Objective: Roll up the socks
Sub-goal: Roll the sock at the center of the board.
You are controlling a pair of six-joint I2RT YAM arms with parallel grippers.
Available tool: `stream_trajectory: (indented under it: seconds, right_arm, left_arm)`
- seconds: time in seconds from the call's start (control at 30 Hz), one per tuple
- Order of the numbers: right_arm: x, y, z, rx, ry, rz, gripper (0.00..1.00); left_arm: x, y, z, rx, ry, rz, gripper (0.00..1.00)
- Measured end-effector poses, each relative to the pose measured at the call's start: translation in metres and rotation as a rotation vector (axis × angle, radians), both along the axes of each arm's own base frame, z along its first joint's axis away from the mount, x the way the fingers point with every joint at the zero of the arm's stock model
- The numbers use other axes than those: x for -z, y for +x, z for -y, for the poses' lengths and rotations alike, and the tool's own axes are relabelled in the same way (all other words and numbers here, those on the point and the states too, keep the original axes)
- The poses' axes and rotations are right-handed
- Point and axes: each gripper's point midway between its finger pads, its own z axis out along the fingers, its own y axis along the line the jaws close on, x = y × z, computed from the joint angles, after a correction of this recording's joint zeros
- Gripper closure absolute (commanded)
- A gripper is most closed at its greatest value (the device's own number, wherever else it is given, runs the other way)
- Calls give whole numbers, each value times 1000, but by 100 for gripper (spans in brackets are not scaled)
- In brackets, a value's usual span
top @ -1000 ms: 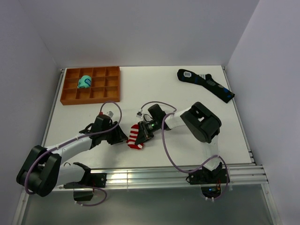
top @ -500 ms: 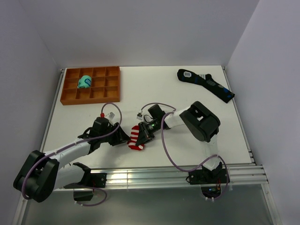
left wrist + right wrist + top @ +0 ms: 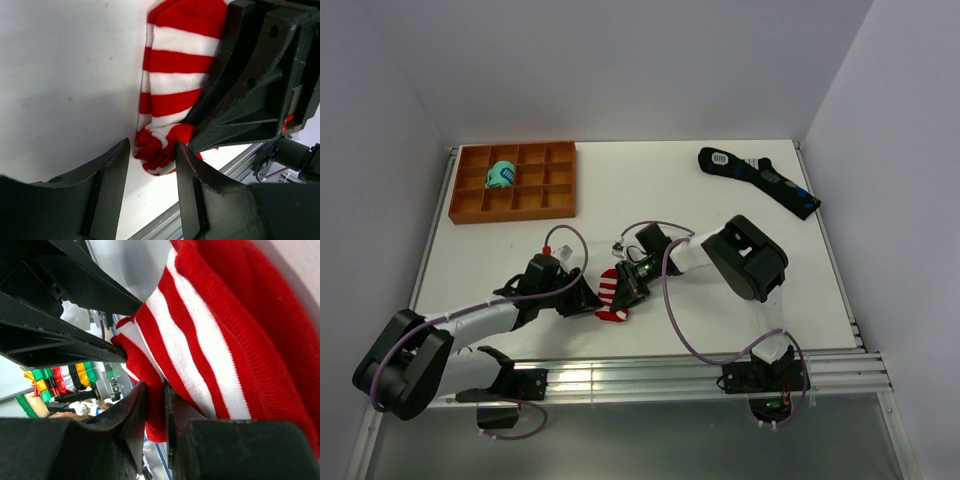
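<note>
The red and white striped socks lie on the white table near its front edge, between the two arms. My right gripper is shut on the socks; in the right wrist view its fingers pinch a red fold of the socks. My left gripper is open at the socks' left side. In the left wrist view its fingers stand either side of the bunched red end of the socks, not touching it. The right gripper covers the socks' right side there.
An orange compartment tray at the back left holds a teal sock bundle. A long black sock with blue patches lies at the back right. A metal rail runs along the table's front edge.
My left gripper has moved right, up to the socks' left side. The socks' lower end has bunched slightly. My right gripper has stayed shut on the socks.
</note>
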Motion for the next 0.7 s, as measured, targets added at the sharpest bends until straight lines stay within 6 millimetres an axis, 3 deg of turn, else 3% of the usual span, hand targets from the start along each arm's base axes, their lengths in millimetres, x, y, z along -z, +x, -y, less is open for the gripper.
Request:
stream_trajectory:
  seconds: [0.33, 0.6, 0.7]
  right_arm:
    - [0, -1, 1, -1, -4, -10, 87]
    - [1, -1, 2, 2, -7, -12, 85]
    - [1, 0, 2, 5, -10, -7, 76]
  left_arm:
    - [3, 5, 10, 17, 11, -20, 59]
    - [8, 11, 15, 17, 73, -87, 83]
    - [8, 12, 15, 17, 97, -110, 90]
